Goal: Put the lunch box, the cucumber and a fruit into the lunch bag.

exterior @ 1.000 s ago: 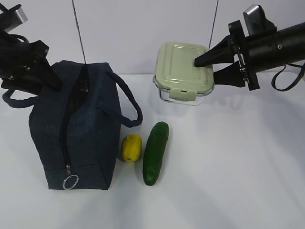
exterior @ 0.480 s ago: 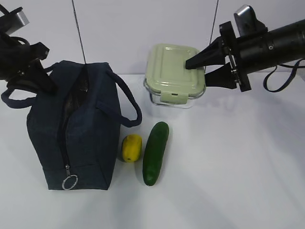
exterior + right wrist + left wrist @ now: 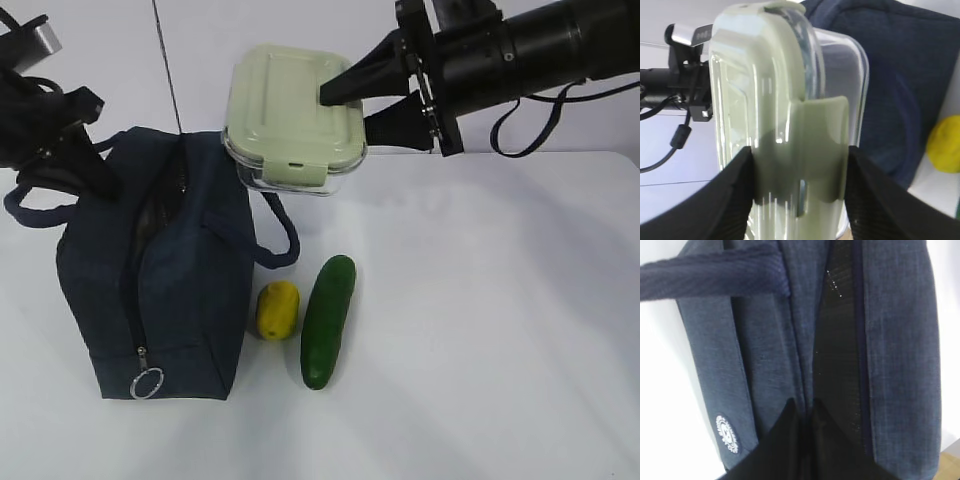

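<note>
Holding the lunch box (image 3: pixel 292 115) in the air, over the upper right corner of the lunch bag (image 3: pixel 180 280) and clear of the table (image 3: pixel 500 350), with the right gripper (image 3: pixel 345 110) clamped on 1 short end, 1 jaw on the lid and 1 under the base. Pinching what looks like a fold of cloth beside the bag's slit with the left gripper (image 3: pixel 802 440), its 2 jaws pressed together. Risking a slip here: gripping only the end of a smooth, hard, glossy box, with most of it hanging out past the jaws and free to tip or twist. Risking a snag as well, since the box looks wider than the narrow, partly parted slit (image 3: pixel 840 355), so a rounded corner or the lid's snap tab (image 3: pixel 822 145) could be catching on the zipper edge or on the loop handle (image 3: pixel 275 230) just below it. Also likely pushing the soft bag over or collapsing it if pressing down on the cloth rather than into the gap; 1 pinch of fabric is doing little to steady it. Looking at a clear body and a pale sage-green ridged lid; a dark navy, woven, matte, boxy bag with a black mesh lining; a silver ring pull (image 3: pixel 148 382) low on the near end. Leaving the yellow fruit (image 3: pixel 276 309) — small, oval, faintly ridged — lying beside the long, smooth, dark green cucumber (image 3: pixel 327 320) on the table, just right of the bag.
</note>
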Controlling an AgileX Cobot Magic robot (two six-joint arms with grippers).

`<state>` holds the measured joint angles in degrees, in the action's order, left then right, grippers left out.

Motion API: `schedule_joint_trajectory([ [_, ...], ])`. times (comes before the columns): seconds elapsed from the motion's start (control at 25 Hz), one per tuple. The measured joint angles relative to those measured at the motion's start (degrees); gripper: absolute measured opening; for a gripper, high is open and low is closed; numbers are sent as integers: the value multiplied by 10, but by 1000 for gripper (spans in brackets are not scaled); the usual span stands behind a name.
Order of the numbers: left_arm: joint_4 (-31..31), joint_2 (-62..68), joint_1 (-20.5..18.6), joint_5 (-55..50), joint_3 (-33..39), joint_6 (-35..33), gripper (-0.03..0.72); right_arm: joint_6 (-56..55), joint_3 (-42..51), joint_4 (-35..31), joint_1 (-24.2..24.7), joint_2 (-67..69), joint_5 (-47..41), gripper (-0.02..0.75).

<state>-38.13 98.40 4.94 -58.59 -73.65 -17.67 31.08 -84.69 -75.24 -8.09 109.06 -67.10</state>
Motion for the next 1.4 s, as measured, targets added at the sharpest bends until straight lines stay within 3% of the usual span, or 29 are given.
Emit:
schedule_joint_trajectory([
  [0.56,-21,0,0,-3,0,11,1,-24,-19,-51,-60,58,0,378],
  [1.0,-25,0,22,-11,0,11,1,-33,-103,-67,-85,123,0,378],
  [1.4,-38,0,26,-4,-1,12,1,-68,-106,25,-85,136,5,377],
])
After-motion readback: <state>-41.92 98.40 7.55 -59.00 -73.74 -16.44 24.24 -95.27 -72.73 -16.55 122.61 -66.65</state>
